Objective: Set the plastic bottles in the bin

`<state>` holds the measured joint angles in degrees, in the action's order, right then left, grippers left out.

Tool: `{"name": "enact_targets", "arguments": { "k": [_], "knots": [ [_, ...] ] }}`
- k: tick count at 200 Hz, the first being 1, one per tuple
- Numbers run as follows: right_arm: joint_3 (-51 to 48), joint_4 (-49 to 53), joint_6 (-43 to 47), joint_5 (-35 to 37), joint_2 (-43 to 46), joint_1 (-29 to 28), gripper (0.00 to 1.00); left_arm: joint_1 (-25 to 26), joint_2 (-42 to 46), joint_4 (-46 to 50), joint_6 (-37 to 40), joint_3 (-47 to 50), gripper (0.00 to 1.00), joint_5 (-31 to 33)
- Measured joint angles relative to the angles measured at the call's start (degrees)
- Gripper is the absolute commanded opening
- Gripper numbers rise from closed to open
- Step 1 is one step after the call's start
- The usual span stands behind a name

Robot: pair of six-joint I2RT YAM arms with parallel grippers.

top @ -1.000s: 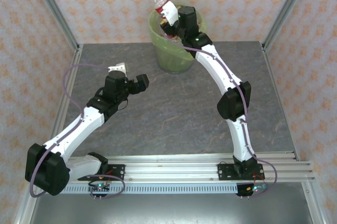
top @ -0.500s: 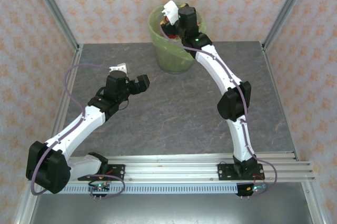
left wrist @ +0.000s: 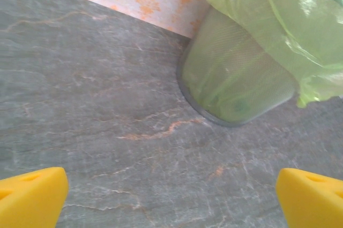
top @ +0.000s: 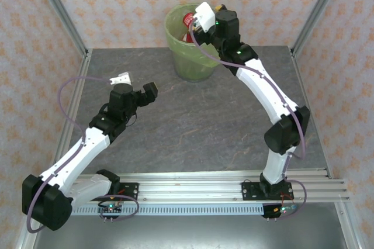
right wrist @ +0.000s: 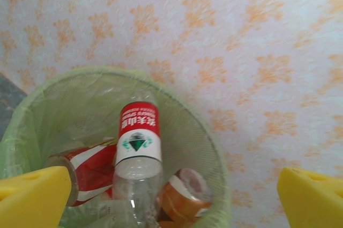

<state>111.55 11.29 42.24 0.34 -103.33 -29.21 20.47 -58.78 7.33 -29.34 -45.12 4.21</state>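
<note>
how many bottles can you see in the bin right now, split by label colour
clear plastic bottle with a red-and-white label and green emblem: 1
plastic bottle with a red label and white stripes: 1
plastic bottle with an orange label: 1
total: 3 in view inside the round bin lined with a light-green bag; more may lie hidden under them

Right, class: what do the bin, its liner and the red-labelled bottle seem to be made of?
Bin: fine mesh, probably metal; woven texture shows. Liner: thin translucent green plastic film, wrinkled, glossy. Red-labelled bottle: clear plastic, see-through below its label.
</note>
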Motion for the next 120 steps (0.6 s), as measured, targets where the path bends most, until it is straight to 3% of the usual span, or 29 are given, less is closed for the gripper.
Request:
{"name": "enact_targets", "arguments": {
  "k": [51, 120],
  "knots": [
    [-8.5, -2.1, -1.5, 1.2, 9.9, 0.0, 0.99, 0.0, 5.5, 2.6, 1.3, 1.1, 1.00, 11.4],
    [-38.5, -12.7, -6.1, 4.2, 27.7, 0.0, 0.99, -0.8, 7.5, 4.6, 9.7, 1.1, 1.00, 27.2]
  ]
}}
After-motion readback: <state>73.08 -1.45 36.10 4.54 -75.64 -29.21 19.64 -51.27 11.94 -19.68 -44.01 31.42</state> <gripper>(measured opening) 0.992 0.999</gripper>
